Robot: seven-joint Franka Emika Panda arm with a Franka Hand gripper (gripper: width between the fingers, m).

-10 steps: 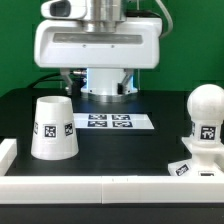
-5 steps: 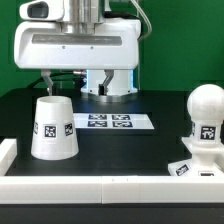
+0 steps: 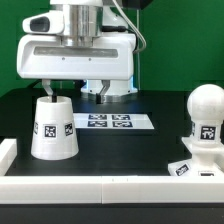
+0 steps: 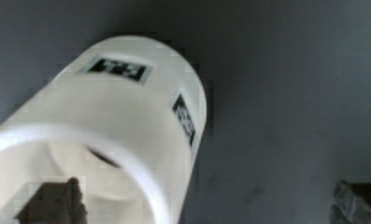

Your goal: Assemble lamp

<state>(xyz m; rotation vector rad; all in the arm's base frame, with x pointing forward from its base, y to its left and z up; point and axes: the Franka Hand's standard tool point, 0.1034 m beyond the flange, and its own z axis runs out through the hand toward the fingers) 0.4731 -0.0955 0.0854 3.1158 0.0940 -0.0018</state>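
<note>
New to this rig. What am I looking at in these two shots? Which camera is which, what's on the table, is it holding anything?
One shot is from a fixed camera facing the table; the other is from a camera on the arm's wrist, looking down past the fingers. The big white body is the robot arm's hand; its gripper hangs just above the shade, a tapered white bucket shape. The wrist view shows that same shade close up, with one finger over its rim. Nothing is held. Also there: the round-headed bulb standing on the low base, and the flat marker board.
</note>
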